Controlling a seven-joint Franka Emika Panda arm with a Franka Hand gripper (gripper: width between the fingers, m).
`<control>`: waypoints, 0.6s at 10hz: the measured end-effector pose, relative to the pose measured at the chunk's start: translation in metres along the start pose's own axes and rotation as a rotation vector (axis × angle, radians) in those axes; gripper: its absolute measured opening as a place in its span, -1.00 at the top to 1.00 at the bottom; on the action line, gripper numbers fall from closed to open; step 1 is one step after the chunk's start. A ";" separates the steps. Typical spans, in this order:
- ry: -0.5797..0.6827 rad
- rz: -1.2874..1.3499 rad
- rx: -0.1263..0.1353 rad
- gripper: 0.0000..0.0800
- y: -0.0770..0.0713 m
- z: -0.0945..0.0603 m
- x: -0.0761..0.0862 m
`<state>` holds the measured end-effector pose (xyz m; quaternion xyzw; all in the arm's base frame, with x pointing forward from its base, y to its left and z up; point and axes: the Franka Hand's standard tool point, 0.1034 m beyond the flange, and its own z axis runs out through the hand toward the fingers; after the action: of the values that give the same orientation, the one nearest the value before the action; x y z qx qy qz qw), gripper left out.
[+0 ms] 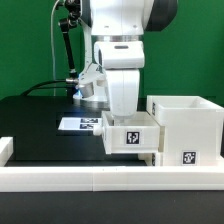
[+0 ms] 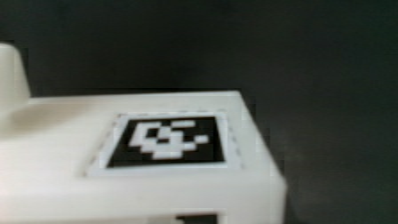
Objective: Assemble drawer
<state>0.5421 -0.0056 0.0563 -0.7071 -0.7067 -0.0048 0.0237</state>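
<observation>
On the black table (image 1: 30,115), exterior view:

- Drawer box (image 1: 188,125): white, open-topped, standing upright toward the exterior view's right. One marker tag shows low on its front face.
- Drawer part (image 1: 130,137): smaller white box-like piece with a black-and-white marker tag on its front face, just beside the drawer box on the exterior view's left side, touching or nearly touching it; which of the two cannot be told. Its top edge sits lower than the rim of the drawer box.
- Robot arm (image 1: 120,40): white, coming down from the top of the view directly over the drawer part. Its lower end meets the top of that part.
- Gripper (image 1: 128,117): fingers hidden behind the arm's body and the drawer part; how far open it is cannot be told, but it most likely has hold of something.
- Marker board (image 1: 82,123): thin, flat, white, with tags, lying on the table behind the drawer part.
- White rail (image 1: 100,177): long low barrier across the front of the table, with a short raised end at the exterior view's left.
- Green backdrop (image 1: 30,45) behind the scene.

Wrist view: blurred close view of a white surface of the drawer part (image 2: 107,170) carrying one marker tag (image 2: 169,143), against the dark table (image 2: 267,45).
</observation>
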 end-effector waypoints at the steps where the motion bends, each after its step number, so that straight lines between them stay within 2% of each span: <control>1: 0.002 -0.003 0.000 0.90 0.000 0.000 0.003; 6: 0.004 0.017 -0.006 0.90 -0.003 0.002 0.005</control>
<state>0.5393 -0.0003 0.0544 -0.7133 -0.7004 -0.0083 0.0229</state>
